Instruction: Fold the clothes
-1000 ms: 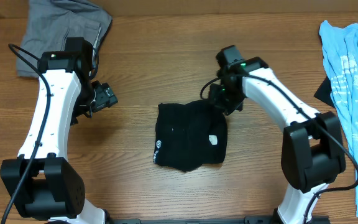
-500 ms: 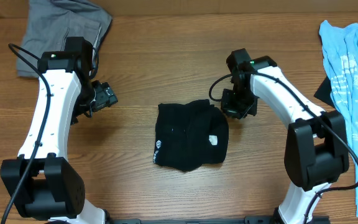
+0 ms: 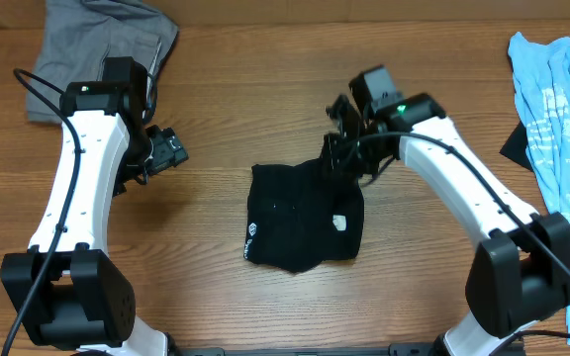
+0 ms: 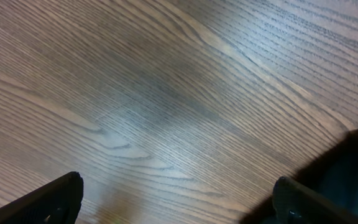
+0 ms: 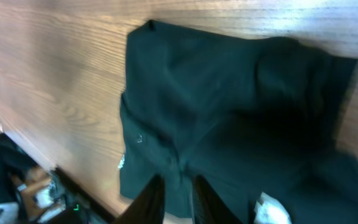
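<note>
Black T-shirt folded small at table centre. Right gripper, back over its far right corner after swinging away, jaws narrow, holding nothing. Left gripper wide open, idle at left. Probably one more tuck.

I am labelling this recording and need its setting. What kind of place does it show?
Probably a lab or test bench for folding clothes, not a home: two robot arms stand at a wooden table, with a folded black T-shirt in the middle, a grey garment and a light blue shirt at the edges.
</note>
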Robot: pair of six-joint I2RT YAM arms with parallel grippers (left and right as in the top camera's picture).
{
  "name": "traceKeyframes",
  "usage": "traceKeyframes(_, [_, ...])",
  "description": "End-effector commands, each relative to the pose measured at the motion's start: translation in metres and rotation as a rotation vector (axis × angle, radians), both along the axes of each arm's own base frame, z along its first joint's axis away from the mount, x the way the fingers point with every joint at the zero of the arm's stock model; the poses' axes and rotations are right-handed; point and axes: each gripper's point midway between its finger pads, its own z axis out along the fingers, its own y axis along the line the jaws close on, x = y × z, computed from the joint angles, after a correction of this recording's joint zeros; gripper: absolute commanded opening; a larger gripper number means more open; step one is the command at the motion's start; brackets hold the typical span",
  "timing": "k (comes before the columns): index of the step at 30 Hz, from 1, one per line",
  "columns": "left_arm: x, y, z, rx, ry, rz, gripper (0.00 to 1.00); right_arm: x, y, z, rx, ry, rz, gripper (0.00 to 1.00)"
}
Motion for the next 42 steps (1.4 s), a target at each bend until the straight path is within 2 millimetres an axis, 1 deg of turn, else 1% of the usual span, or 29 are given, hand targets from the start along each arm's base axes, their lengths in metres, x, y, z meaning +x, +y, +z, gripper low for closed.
traceKeyframes(1, [-0.001,-0.004,0.001,-0.008,-0.003,-0.024,1.00,-0.018,-0.012,-0.049,0.013,0.132,-0.025,0.19])
traceKeyframes(3, [-0.002,-0.004,0.001,-0.008,-0.002,-0.024,1.00,-0.021,-0.026,-0.073,-0.022,0.181,-0.056,0.18])
traceKeyframes(4, [-0.002,-0.004,0.001,-0.008,-0.002,-0.025,1.00,-0.023,-0.044,-0.094,-0.072,0.232,-0.096,0.13])
traceKeyframes(6, [-0.002,-0.004,0.001,-0.008,-0.002,-0.025,1.00,-0.024,-0.061,-0.108,-0.106,0.276,-0.134,0.09])
traceKeyframes(8, [-0.002,-0.004,0.001,-0.008,-0.001,-0.032,1.00,-0.027,-0.086,-0.120,-0.159,0.333,-0.190,0.04])
traceKeyframes(10, [-0.002,-0.004,0.001,-0.008,-0.001,-0.032,1.00,-0.028,-0.100,-0.122,-0.199,0.348,-0.218,0.04])
traceKeyframes(14, [-0.002,-0.004,0.001,-0.008,-0.002,-0.032,1.00,-0.032,-0.131,-0.119,-0.342,0.406,-0.350,0.04])
traceKeyframes(16, [-0.002,-0.004,0.001,-0.008,-0.002,-0.032,1.00,-0.033,-0.147,-0.108,-0.436,0.400,-0.408,0.04])
traceKeyframes(17, [-0.002,-0.004,0.001,-0.008,-0.002,-0.032,1.00,-0.032,-0.155,-0.095,-0.481,0.381,-0.432,0.04])
traceKeyframes(18, [-0.002,-0.004,0.001,-0.008,-0.002,-0.032,1.00,-0.032,-0.158,-0.086,-0.494,0.366,-0.435,0.04])
traceKeyframes(19, [-0.002,-0.004,0.001,-0.008,-0.002,-0.032,1.00,-0.031,-0.160,-0.071,-0.501,0.350,-0.444,0.04])
traceKeyframes(20, [-0.002,-0.004,0.001,-0.008,-0.002,-0.032,1.00,-0.029,-0.160,-0.050,-0.494,0.321,-0.464,0.04])
traceKeyframes(21, [-0.002,-0.004,0.001,-0.008,-0.002,-0.032,1.00,-0.027,-0.160,-0.039,-0.481,0.302,-0.472,0.04])
traceKeyframes(22, [-0.002,-0.004,0.001,-0.008,-0.001,-0.032,1.00,-0.024,-0.156,-0.020,-0.445,0.265,-0.481,0.04])
traceKeyframes(24, [-0.002,-0.004,0.001,-0.008,-0.001,-0.032,1.00,-0.018,-0.145,0.009,-0.352,0.192,-0.477,0.04])
traceKeyframes(25, [-0.002,-0.004,0.001,-0.008,-0.002,-0.032,1.00,-0.016,-0.140,0.017,-0.320,0.169,-0.471,0.04])
traceKeyframes(26, [-0.002,-0.004,0.001,-0.008,-0.002,-0.032,1.00,-0.013,-0.129,0.031,-0.239,0.115,-0.428,0.05])
traceKeyframes(27, [-0.002,-0.004,0.001,-0.008,-0.002,-0.032,1.00,-0.008,-0.112,0.047,-0.131,0.055,-0.360,0.08])
traceKeyframes(28, [-0.001,-0.004,0.001,-0.008,-0.002,-0.031,1.00,-0.006,-0.102,0.055,-0.067,0.022,-0.312,0.12])
traceKeyframes(29, [-0.001,-0.004,0.001,-0.008,-0.004,-0.031,1.00,-0.002,-0.086,0.062,0.011,-0.016,-0.247,0.16])
traceKeyframes(30, [-0.001,-0.004,0.001,-0.008,-0.006,-0.031,1.00,0.000,-0.082,0.062,0.026,-0.022,-0.237,0.18])
traceKeyframes(31, [0.000,-0.004,0.001,-0.008,-0.007,-0.031,1.00,0.002,-0.077,0.058,0.037,-0.031,-0.224,0.19])
traceKeyframes(33, [0.000,-0.004,0.001,-0.008,-0.007,-0.031,1.00,0.005,-0.066,0.044,0.046,-0.028,-0.198,0.21])
traceKeyframes(34, [0.000,-0.004,0.001,-0.008,-0.006,-0.031,1.00,0.006,-0.054,0.029,0.066,-0.011,-0.169,0.21])
traceKeyframes(36, [0.000,-0.004,0.001,-0.008,-0.006,-0.031,1.00,0.008,-0.039,0.007,0.100,0.015,-0.133,0.21])
traceKeyframes(37, [0.000,-0.004,0.001,-0.008,-0.006,-0.031,1.00,0.009,-0.028,-0.010,0.120,0.042,-0.110,0.20])
traceKeyframes(39, [-0.001,-0.004,0.001,-0.008,-0.006,-0.031,1.00,0.011,-0.024,-0.036,0.108,0.090,-0.104,0.19])
traceKeyframes(40, [-0.001,-0.004,0.001,-0.008,-0.005,-0.032,1.00,0.010,-0.024,-0.054,0.094,0.132,-0.107,0.16])
traceKeyframes(42, [-0.002,-0.004,0.001,-0.008,-0.001,-0.032,1.00,0.005,-0.029,-0.077,0.069,0.200,-0.120,0.13])
